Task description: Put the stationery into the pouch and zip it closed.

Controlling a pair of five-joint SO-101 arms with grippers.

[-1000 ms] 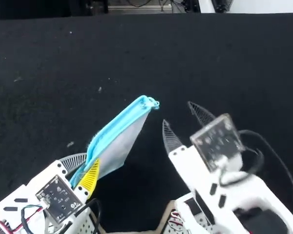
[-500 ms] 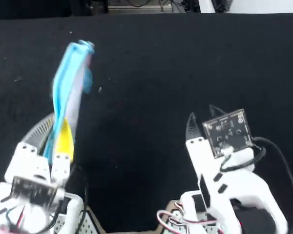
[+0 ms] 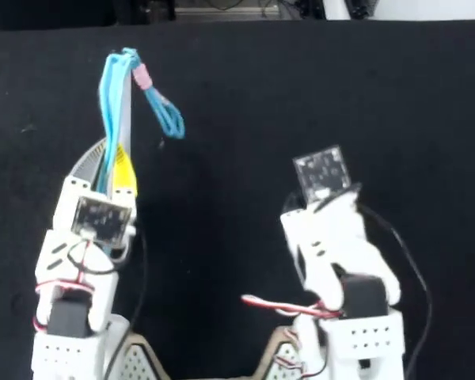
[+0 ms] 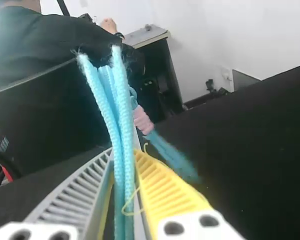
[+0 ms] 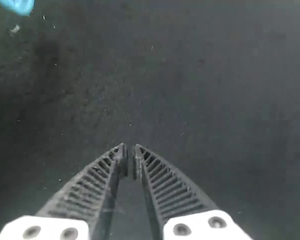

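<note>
The left gripper [image 3: 113,154] is clamped on the pouch [image 3: 115,103], with its grey finger [image 3: 91,162] on one side and its yellow finger [image 3: 125,170] on the other. In the left wrist view the two fingers [image 4: 165,190] press flat against the pouch [image 4: 117,115] and leave no gap beyond the fabric between them.

The pouch is grey with light blue edging. It is held edge-on and sticks out past the fingertips towards the far edge of the table [image 3: 301,95], over the table's left side. A blue cord loop [image 3: 166,119] hangs from the pouch's far end by a small pink tab [image 3: 142,77] and falls to the side nearer the middle of the table. The tab [image 4: 142,120] shows again in the left wrist view, just beside the blue edging. I cannot tell whether the zip is open or closed.

The right arm [image 3: 332,237] stands near the front edge of the black table, right of centre and well apart from the pouch. The right gripper [image 5: 129,150] is almost closed, with only a thin slit between its two dark tips. It holds nothing and points down at the bare black surface.
</note>
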